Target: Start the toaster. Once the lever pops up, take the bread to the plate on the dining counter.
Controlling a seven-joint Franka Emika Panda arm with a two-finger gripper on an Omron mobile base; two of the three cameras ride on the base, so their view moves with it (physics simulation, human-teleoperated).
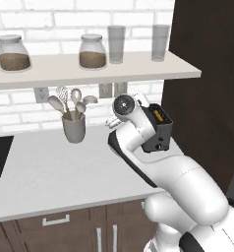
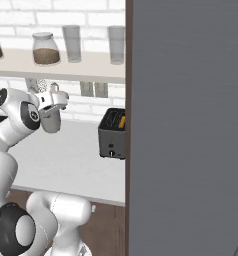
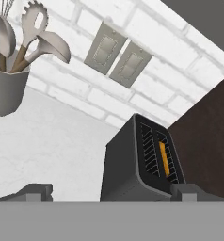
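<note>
Toaster (image 3: 137, 164), boxy dark grey-black, sits at the far right of the white bench (image 1: 45, 172) against the dark wood panel; golden-yellow bread slice (image 3: 164, 157) is already down in one slot. End effector (image 3: 111, 192) hovers short of it, jaws spread wide, grasping nothing. Lever isn't visible from here, likely on the narrow face. Approach that face square, then press straight down without shoving the body.

Dark cabinet wall (image 1: 207, 88) hems toaster (image 3: 142, 164); its left side lies open.
</note>
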